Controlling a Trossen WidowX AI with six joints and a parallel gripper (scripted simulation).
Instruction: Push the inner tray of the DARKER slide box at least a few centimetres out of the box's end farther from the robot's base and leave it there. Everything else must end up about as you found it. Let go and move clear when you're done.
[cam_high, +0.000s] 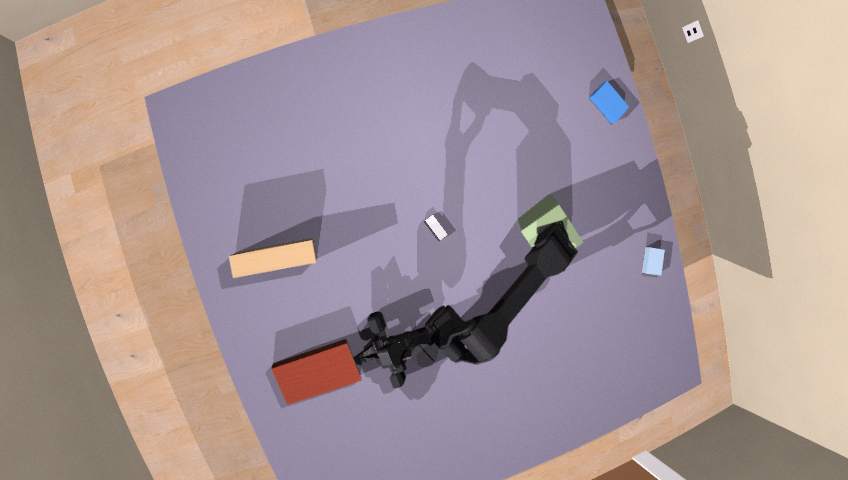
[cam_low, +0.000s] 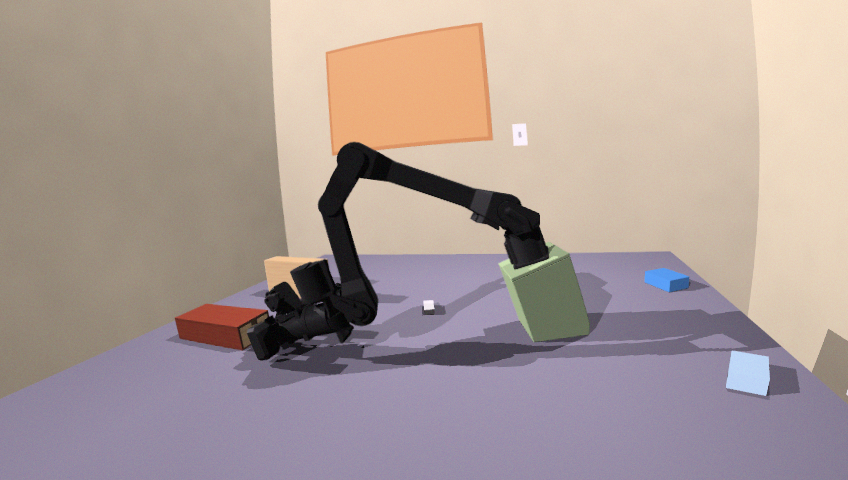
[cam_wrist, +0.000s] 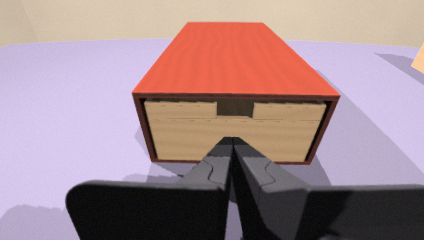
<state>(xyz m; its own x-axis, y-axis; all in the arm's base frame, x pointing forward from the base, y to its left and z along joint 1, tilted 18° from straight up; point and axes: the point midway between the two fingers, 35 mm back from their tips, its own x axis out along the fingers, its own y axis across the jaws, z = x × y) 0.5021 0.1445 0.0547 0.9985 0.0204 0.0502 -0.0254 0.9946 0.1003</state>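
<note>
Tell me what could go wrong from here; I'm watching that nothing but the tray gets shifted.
The shut end effector meets the tray's face low and near its middle. If friction holds the tray, the whole red box may slide instead. The push heads toward the mat's edge, so a long stroke could carry the box there. An off-axis push could twist the box.

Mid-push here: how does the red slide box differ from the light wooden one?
The red slide box is dark red; the light wooden box is pale tan. From above the red one looks wider, the wooden one narrower. The shut pincer stands at the red box's tray end; the wooden box stands apart from it. Both lie on the purple mat.
</note>
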